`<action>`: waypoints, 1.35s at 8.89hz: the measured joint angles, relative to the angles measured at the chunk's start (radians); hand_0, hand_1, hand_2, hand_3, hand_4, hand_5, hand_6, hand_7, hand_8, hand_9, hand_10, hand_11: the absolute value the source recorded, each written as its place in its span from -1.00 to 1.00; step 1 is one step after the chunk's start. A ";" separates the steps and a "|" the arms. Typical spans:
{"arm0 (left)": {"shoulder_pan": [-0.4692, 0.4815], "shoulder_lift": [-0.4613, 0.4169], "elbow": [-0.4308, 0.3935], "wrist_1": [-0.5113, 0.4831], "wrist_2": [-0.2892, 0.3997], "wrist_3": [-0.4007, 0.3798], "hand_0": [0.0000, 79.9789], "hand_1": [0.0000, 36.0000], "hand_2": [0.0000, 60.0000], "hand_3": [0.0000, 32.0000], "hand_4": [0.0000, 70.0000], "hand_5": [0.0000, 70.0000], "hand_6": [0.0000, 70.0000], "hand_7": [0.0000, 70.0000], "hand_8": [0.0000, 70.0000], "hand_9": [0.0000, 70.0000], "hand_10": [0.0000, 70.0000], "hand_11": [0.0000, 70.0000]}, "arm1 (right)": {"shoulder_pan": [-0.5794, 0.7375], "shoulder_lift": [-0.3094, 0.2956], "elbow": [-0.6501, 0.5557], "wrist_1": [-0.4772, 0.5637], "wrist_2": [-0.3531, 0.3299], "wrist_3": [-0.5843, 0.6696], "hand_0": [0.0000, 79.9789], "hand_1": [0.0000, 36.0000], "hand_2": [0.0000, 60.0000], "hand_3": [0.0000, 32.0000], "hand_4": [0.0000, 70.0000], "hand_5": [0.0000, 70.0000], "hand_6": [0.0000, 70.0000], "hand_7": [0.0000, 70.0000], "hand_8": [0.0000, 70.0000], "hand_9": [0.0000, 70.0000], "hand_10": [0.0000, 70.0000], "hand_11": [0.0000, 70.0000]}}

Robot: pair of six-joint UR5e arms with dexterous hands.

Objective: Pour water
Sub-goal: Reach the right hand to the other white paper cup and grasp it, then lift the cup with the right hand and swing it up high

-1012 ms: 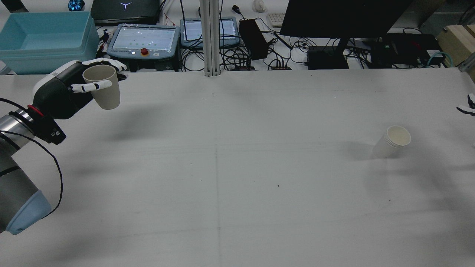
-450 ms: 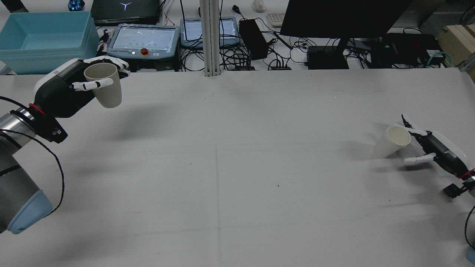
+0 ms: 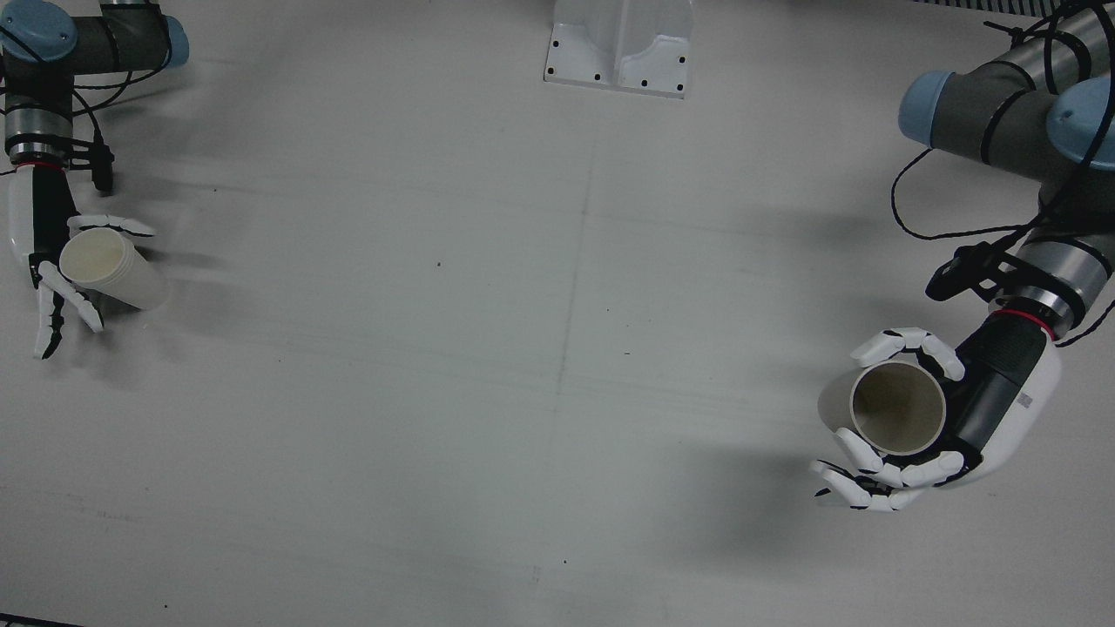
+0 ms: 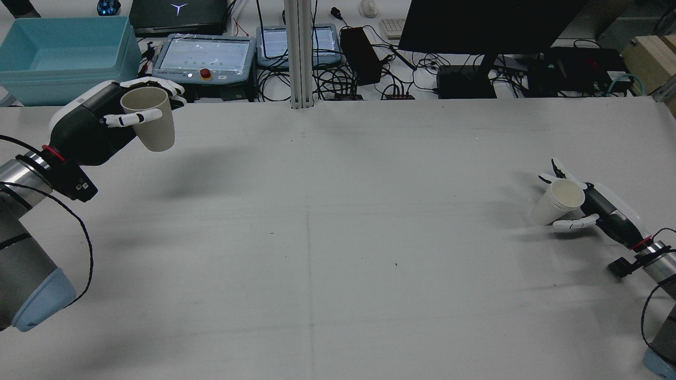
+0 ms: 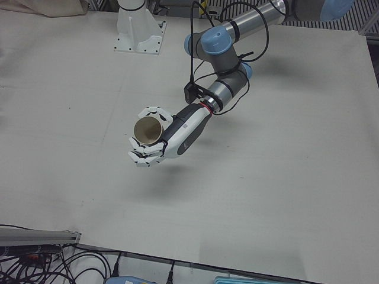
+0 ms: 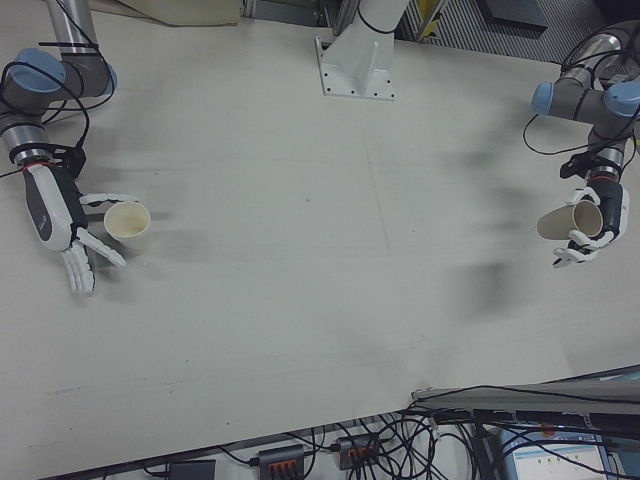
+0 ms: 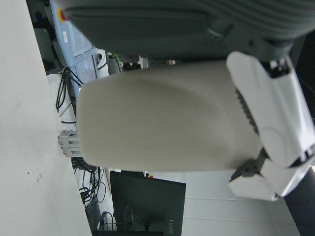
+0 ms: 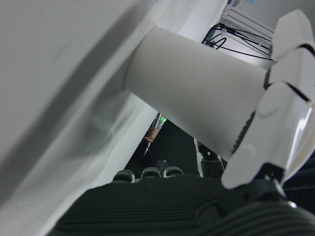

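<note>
My left hand (image 4: 90,132) is shut on a beige cup (image 4: 150,124) and holds it upright, well above the table's far left corner. The same hand (image 3: 984,409) and cup (image 3: 897,409) show in the front view, and the cup fills the left hand view (image 7: 162,123). A white paper cup (image 4: 557,203) stands on the table at the right. My right hand (image 4: 602,208) is at it, open, with thumb and fingers on either side of the cup (image 3: 113,266). The right hand view shows its wall (image 8: 197,93) close up.
Behind the table's far edge stand a blue bin (image 4: 63,53), two teach pendants (image 4: 203,58), a metal post (image 4: 298,53), a monitor (image 4: 491,21) and cables. A white base plate (image 3: 618,48) sits at the robot's side of the table.
My right hand has come in from the right edge and reached the white cup, its fingers now on both sides of it. My left hand has drifted slightly with the beige cup.
</note>
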State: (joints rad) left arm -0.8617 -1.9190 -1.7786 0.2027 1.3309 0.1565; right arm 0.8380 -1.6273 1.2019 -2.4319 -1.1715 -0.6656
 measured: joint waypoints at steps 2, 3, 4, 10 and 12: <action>-0.001 0.000 0.001 -0.002 0.000 0.000 0.00 1.00 1.00 -1.00 0.17 1.00 -0.51 0.14 -0.35 0.03 -0.64 -0.44 | -0.031 0.062 0.010 -0.051 0.001 -0.011 0.35 0.41 0.77 -1.00 -0.17 1.00 0.14 0.71 0.27 0.76 0.31 0.89; -0.002 0.002 0.000 -0.003 0.000 0.000 0.00 1.00 1.00 -1.00 0.18 1.00 -0.51 0.15 -0.35 0.03 -0.64 -0.44 | -0.047 0.094 0.016 -0.090 0.002 -0.013 0.36 0.55 1.00 -1.00 -0.15 1.00 0.22 0.75 0.36 0.89 0.45 1.00; -0.002 0.002 0.000 -0.004 0.000 0.000 0.02 1.00 1.00 -1.00 0.19 1.00 -0.51 0.15 -0.35 0.03 -0.64 -0.44 | -0.056 0.111 0.033 -0.117 0.013 -0.014 0.38 0.64 1.00 -1.00 -0.03 1.00 0.23 0.73 0.29 0.77 0.38 0.99; 0.003 -0.020 0.012 0.039 0.011 0.011 -0.01 1.00 1.00 -1.00 0.19 1.00 -0.50 0.15 -0.34 0.04 -0.65 -0.45 | 0.014 0.177 0.554 -0.616 0.085 0.043 0.31 0.48 1.00 -1.00 1.00 1.00 0.76 1.00 0.76 1.00 0.75 1.00; 0.007 -0.028 0.015 0.078 0.012 0.031 -0.03 1.00 1.00 -1.00 0.16 1.00 -0.53 0.09 -0.36 0.01 -0.64 -0.44 | 0.099 0.311 0.656 -0.846 0.095 0.106 0.35 0.58 1.00 -1.00 1.00 1.00 0.94 1.00 0.82 1.00 0.75 1.00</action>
State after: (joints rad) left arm -0.8548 -1.9468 -1.7638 0.2811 1.3427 0.1879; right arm 0.9370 -1.3159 1.8576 -3.2779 -1.0768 -0.5595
